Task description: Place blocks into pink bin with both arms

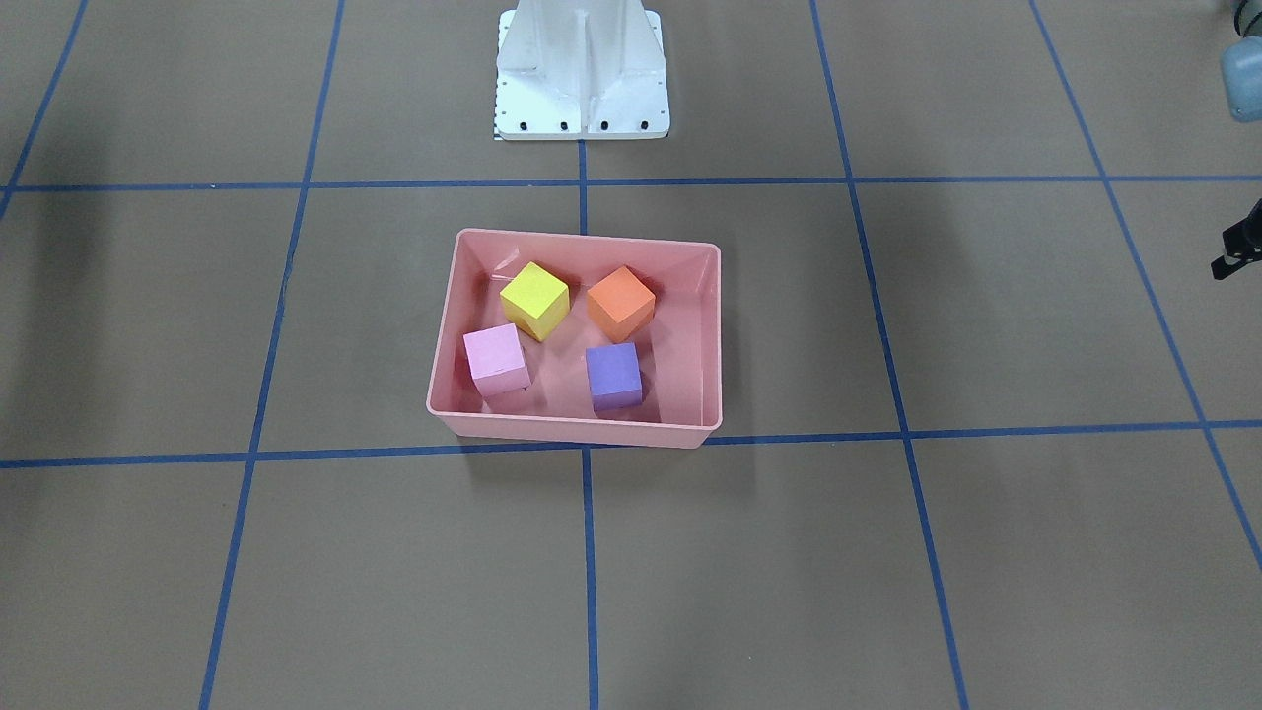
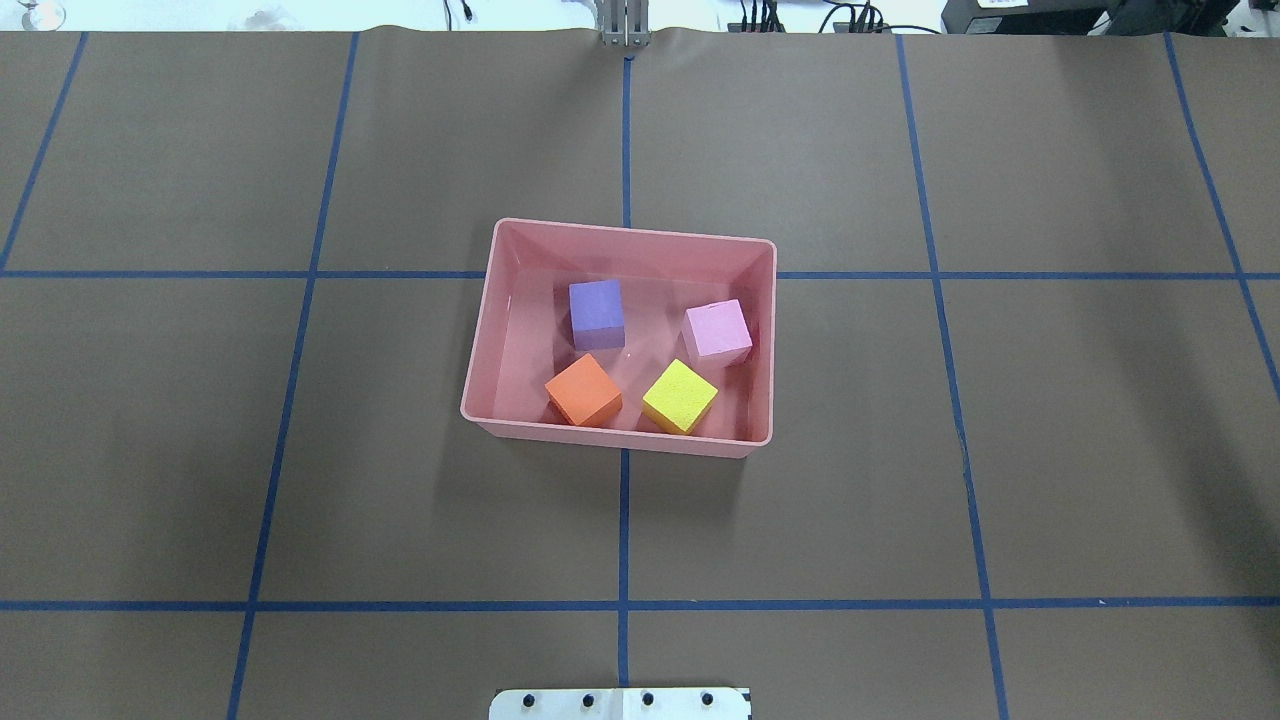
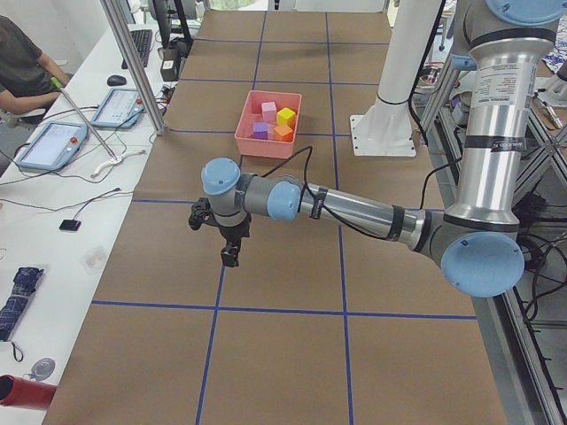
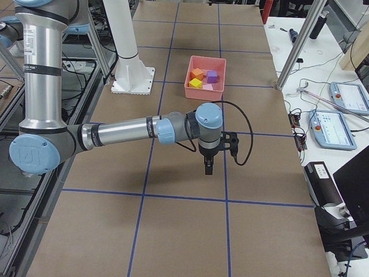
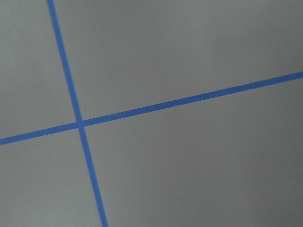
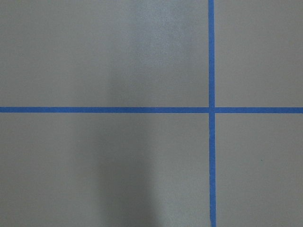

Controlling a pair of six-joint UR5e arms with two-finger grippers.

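Observation:
The pink bin stands at the table's middle, also in the overhead view. Inside it lie the yellow block, the orange block, the light pink block and the purple block, all apart from each other. My left gripper hangs over bare table far from the bin; only a black edge of it shows in the front view. My right gripper hangs over bare table at the other end. I cannot tell whether either is open or shut. Both wrist views show only table.
The white pedestal base stands behind the bin. The brown table carries a grid of blue tape lines. Side benches hold tablets and cables, and a person sits at the left bench.

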